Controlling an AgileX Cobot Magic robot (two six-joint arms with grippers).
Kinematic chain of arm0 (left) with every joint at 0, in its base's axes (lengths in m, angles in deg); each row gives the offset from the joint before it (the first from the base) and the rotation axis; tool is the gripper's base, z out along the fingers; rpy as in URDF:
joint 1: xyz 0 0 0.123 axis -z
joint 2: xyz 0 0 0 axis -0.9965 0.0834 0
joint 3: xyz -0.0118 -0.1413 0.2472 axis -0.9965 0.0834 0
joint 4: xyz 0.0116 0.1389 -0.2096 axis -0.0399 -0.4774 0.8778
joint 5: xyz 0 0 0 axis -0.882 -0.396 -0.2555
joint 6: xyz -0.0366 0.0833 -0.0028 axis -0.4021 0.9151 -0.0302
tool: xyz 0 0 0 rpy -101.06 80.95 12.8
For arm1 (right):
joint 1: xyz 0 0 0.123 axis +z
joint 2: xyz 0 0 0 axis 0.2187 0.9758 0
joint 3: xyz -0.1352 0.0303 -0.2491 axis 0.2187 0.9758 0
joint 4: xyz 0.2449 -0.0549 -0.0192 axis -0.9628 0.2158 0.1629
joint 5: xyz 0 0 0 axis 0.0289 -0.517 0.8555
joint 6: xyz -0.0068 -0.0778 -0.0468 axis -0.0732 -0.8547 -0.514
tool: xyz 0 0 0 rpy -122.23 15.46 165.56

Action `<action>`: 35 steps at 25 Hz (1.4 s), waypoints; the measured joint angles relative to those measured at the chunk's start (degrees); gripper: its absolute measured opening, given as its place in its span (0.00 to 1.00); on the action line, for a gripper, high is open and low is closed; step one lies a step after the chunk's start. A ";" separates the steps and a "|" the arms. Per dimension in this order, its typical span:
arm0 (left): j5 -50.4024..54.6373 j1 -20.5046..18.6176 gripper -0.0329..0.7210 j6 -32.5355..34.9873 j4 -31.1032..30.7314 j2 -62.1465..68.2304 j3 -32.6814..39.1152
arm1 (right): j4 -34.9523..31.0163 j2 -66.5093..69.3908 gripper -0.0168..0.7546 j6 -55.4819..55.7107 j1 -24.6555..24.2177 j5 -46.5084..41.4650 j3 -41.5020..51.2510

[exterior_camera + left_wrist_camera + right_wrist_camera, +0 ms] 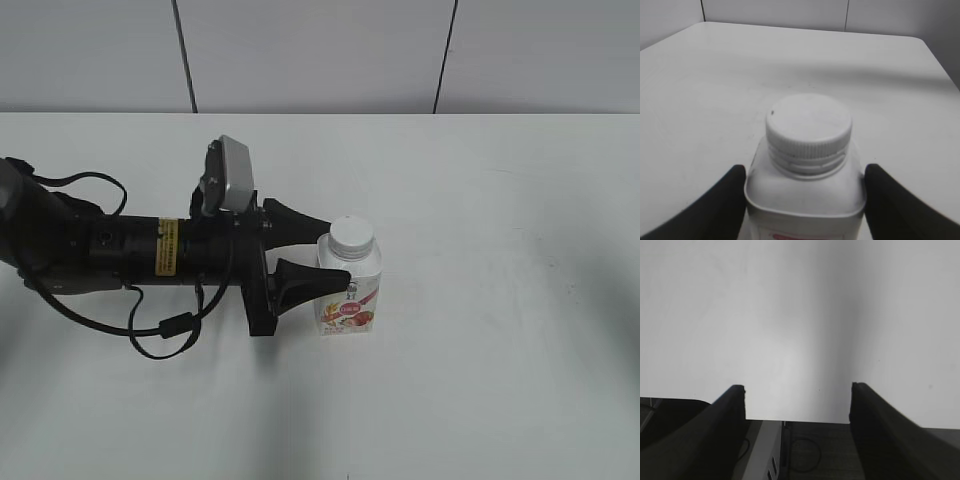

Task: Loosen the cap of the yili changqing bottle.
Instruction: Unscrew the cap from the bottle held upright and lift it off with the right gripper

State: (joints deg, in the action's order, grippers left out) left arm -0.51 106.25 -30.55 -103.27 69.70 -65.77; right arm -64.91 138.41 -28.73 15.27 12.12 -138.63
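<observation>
Yili changqing bottle (349, 290) stands upright mid-desk, well clear of every edge, red-pink label facing the near edge. Desk (500, 380) is plain white. Left gripper (318, 252) comes in from the left edge side; in the left wrist view its fingers (715, 210) press both sides of the bottle body below the shoulders. Right gripper (797, 405) is spread wide, holding nothing, hanging over a desk edge. Cap (808, 131) white, ribbed, seated on the neck.
</observation>
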 joint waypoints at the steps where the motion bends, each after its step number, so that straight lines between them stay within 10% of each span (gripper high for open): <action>1: 0.00 0.00 0.62 0.00 0.00 0.00 0.00 | -0.22 1.41 0.68 -0.34 0.00 0.00 -0.68; 35: 0.00 0.00 0.62 0.00 -0.10 0.00 0.00 | -5.58 40.50 0.67 16.12 32.50 -0.90 -38.87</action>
State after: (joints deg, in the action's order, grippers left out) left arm -0.51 106.25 -30.55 -103.38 69.70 -65.77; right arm -70.49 178.90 -12.60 47.77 11.22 -177.50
